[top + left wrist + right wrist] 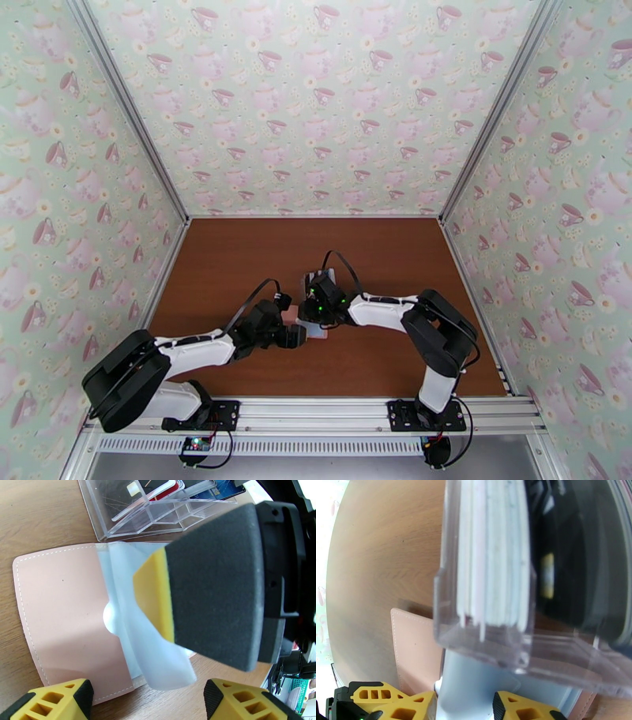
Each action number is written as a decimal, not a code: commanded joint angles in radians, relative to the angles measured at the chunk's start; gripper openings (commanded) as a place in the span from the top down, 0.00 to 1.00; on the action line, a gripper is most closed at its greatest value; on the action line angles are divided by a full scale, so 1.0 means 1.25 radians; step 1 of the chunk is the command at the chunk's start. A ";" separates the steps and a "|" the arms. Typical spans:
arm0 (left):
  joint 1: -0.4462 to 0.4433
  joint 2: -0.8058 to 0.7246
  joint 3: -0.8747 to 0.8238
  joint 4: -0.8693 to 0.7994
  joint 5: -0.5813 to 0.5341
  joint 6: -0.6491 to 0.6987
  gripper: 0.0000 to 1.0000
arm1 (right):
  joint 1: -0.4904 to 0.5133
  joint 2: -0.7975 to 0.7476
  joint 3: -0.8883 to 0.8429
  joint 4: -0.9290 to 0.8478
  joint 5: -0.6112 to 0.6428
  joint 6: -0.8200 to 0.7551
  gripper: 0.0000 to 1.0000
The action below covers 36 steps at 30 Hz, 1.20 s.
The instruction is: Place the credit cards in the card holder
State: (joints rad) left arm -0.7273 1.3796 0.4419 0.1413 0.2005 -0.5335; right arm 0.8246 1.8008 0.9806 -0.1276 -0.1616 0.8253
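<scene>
Between teacup-papered walls [316, 103], a brown table [379, 253] bears the open card holder [63, 610].

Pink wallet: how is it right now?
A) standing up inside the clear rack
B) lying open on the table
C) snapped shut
B: the pink wallet lies spread open on the table, pale blue pockets showing, next to the clear rack.

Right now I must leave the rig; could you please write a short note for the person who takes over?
Left tool: open, above the card holder's edge.
Right tool: open, over its pale pocket.
The card holder lies unfolded on the table, next to the clear rack.
The credit cards stand in the rack; none seen in the holder.
Done: holder is open.
Left: put every card in.
</scene>
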 commanded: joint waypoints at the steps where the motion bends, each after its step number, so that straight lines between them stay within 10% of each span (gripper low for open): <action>1: 0.001 -0.005 -0.027 -0.056 0.017 0.002 0.18 | 0.007 -0.014 -0.016 0.009 -0.027 0.024 0.56; 36: 0.000 0.044 0.010 -0.145 -0.046 -0.006 0.44 | -0.014 -0.152 -0.067 0.001 0.004 0.044 0.53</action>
State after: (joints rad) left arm -0.7273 1.4078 0.4740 0.0723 0.1455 -0.5274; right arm 0.8154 1.6260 0.9211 -0.0921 -0.1864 0.8936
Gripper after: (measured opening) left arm 0.566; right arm 0.467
